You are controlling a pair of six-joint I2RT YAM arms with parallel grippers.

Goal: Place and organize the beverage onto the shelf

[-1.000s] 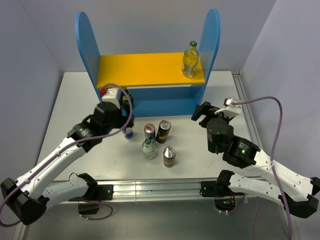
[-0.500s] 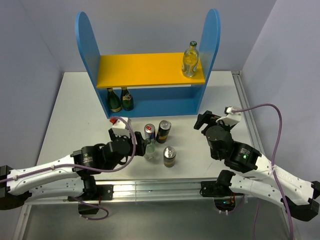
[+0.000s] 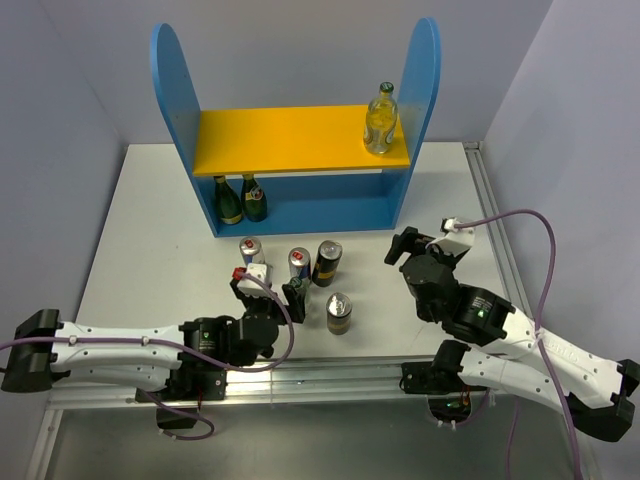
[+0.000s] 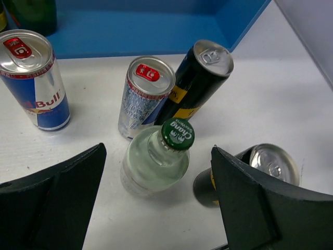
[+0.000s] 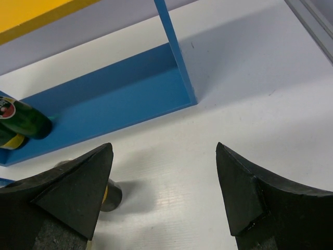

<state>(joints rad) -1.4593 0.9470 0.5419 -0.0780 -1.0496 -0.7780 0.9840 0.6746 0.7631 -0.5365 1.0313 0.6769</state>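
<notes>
The blue shelf (image 3: pixel 172 80) has a yellow upper board (image 3: pixel 290 140). One clear bottle (image 3: pixel 380 118) stands on the board's right end. On the table in front stand two blue-and-silver cans (image 3: pixel 250 250) (image 3: pixel 298 263) and two black-and-gold cans (image 3: pixel 327 262) (image 3: pixel 339 312). My left gripper (image 3: pixel 268 292) is open and low. In the left wrist view (image 4: pixel 156 152) the second clear bottle (image 4: pixel 153 169), green-capped, stands upright between the open jaws, untouched. In the top view it is mostly hidden by the gripper. My right gripper (image 3: pixel 410 243) is open and empty, right of the cans.
Two dark green bottles (image 3: pixel 228 200) (image 3: pixel 253 198) stand at the left of the shelf's blue lower level (image 3: pixel 330 215). The right wrist view shows that level (image 5: pixel 114 104) and a black can's base (image 5: pixel 109 195). A metal rail (image 3: pixel 310 378) runs along the table's near edge.
My left arm has drawn back from the shelf's lower left and dropped low in front of the clear bottle, uncovering the two dark green bottles. My right arm has barely moved.
</notes>
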